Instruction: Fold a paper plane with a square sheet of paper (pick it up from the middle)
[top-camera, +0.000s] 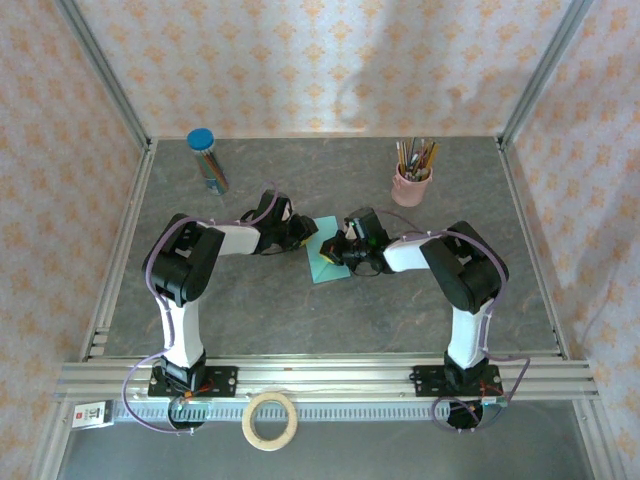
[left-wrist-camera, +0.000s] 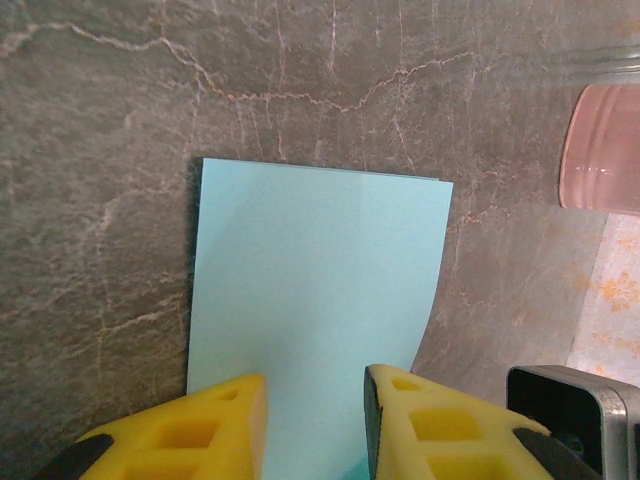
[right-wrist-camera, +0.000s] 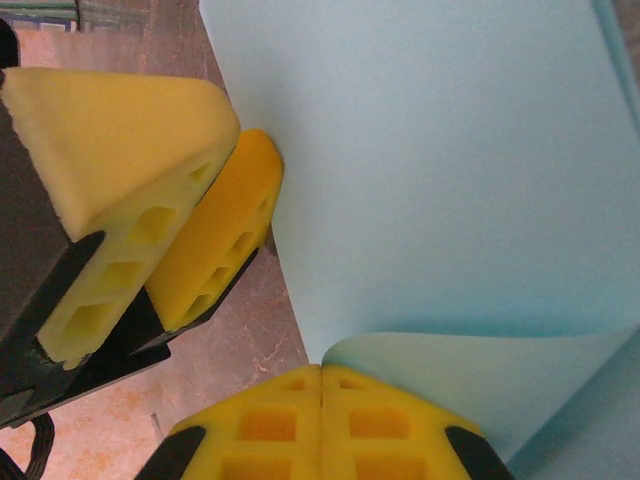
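The left gripper (left-wrist-camera: 316, 385) is held slightly parted and released over one edge of the square sheet of paper (left-wrist-camera: 315, 270), which is laid at the middle of the table (left-wrist-camera: 100, 150). Its curled-up edge is pinched by the clenched right gripper (right-wrist-camera: 321, 372).
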